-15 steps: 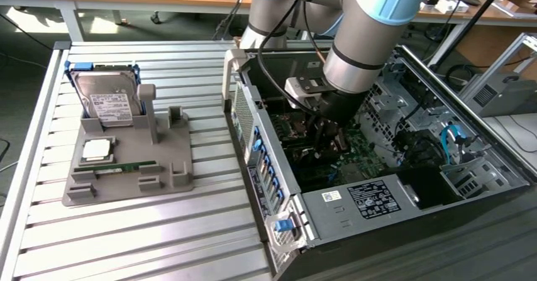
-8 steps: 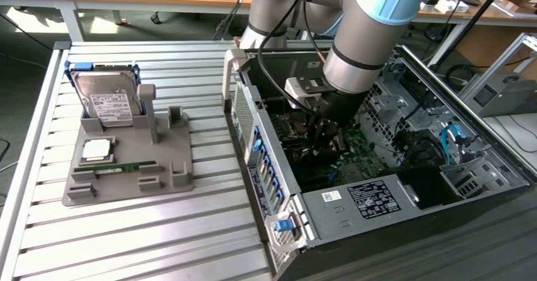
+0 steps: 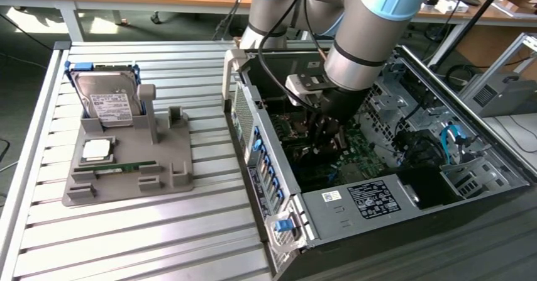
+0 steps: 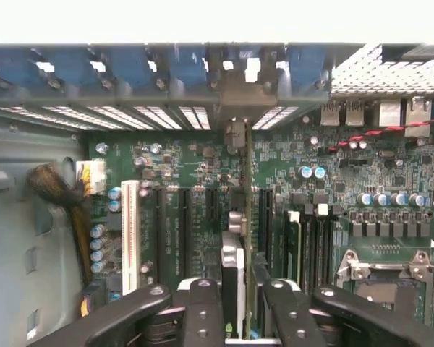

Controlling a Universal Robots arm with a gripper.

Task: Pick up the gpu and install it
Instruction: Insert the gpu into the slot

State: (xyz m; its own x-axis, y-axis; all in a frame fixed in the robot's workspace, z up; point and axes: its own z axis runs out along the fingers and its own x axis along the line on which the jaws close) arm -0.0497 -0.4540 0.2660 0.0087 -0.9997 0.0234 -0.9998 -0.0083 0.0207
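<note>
The gpu (image 4: 236,220) stands on edge above the green motherboard (image 4: 195,181), in line with the long expansion slots. Its silvery bracket end (image 4: 235,97) sits at the slotted rear wall of the case. My gripper (image 4: 242,288) is shut on the card's near end, with one black finger (image 4: 202,307) on each side of it. In the exterior view my gripper (image 3: 327,133) is reached down inside the open computer case (image 3: 353,199), over the motherboard. There the card itself is hidden behind the wrist.
On the slatted table at the exterior view's left, a grey holder (image 3: 126,168) carries a hard drive (image 3: 109,102), a processor (image 3: 97,149) and a green memory stick (image 3: 126,166). Case walls, a drive cage (image 3: 470,177) and blue cables (image 3: 449,139) hem in the arm.
</note>
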